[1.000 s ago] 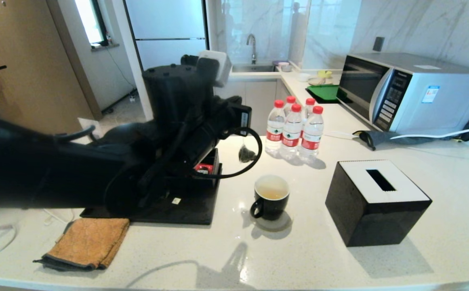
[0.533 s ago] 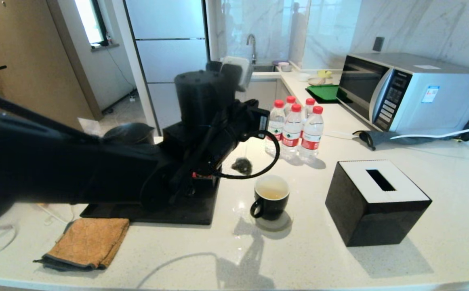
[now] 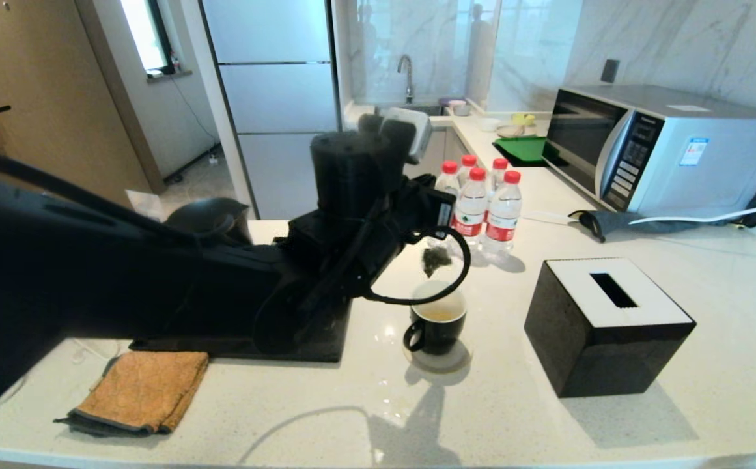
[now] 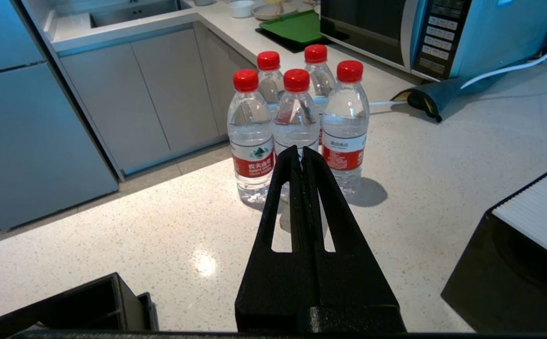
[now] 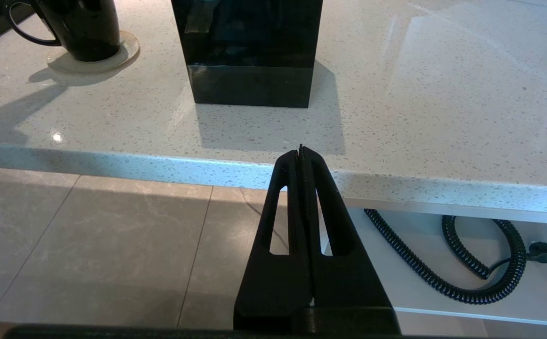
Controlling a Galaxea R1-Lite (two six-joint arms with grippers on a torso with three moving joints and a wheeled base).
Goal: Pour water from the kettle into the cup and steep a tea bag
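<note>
The black cup (image 3: 438,322) stands on a round coaster in the middle of the counter, with pale yellowish water (image 3: 441,314) in it. Just above its far rim hangs the grey-green tea bag (image 3: 436,259). Its string runs up into my left gripper (image 3: 444,218), which is shut on it; in the left wrist view the left gripper (image 4: 301,150) has its fingers pressed together. The kettle (image 3: 211,218) shows only its domed lid behind my left arm. My right gripper (image 5: 301,149) is shut and empty, parked just off the counter's front edge, with the cup (image 5: 85,28) far off.
Red-capped water bottles (image 3: 475,205) stand just behind the cup. A black tissue box (image 3: 605,326) sits to its right, a microwave (image 3: 664,150) at the back right. A black tray (image 3: 312,342) lies under my left arm, an orange cloth (image 3: 140,391) near the front left.
My left arm has swung to the right with the tea bag, from beside the black tray to just above the cup. The cup has not moved.
</note>
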